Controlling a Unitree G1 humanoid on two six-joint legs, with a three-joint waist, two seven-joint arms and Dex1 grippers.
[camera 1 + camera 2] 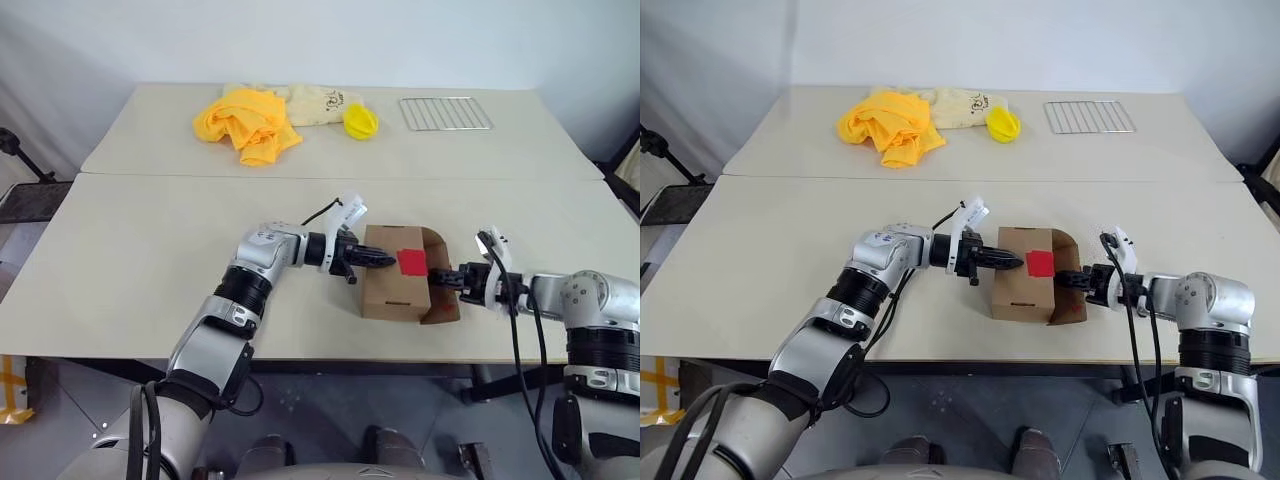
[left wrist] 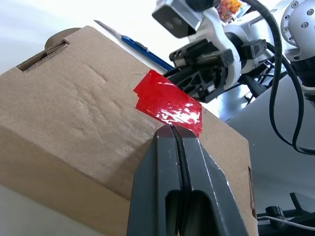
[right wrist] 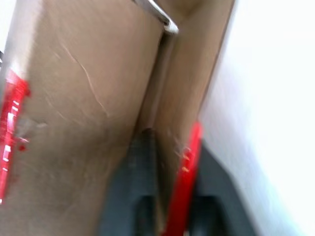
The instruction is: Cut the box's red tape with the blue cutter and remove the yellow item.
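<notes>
a small brown cardboard box [image 1: 393,285] is sitting near the front edge of a pale table [image 1: 130,260], with a patch of red tape [image 1: 411,262] on its top face. the flap [image 1: 441,288] on the box's right end is standing open, so the tape is looking already cut, or at least parted there; that is a judgement from the open end. the left gripper [image 1: 385,260] is resting clenched, its fingers pressed together with nothing between them, its tip touching the box top just beside the red tape, seemingly steadying the box. the right gripper [image 1: 441,277] is reaching to the open end and is pinching the open flap between its fingers, a strip of red tape lying against that flap in the right wrist view. the blue cutter [image 2: 142,46] is lying released on the table just beyond the box, held by neither gripper. what is left, by the look of it, is opening the box wider and lifting out the yellow item, which is hidden inside if it is there at all. well apart, at the far side of the table, a yellow cloth [image 1: 245,124], a cream bag [image 1: 318,103], a small yellow object [image 1: 360,121] and a wire rack [image 1: 445,113] are lying.
</notes>
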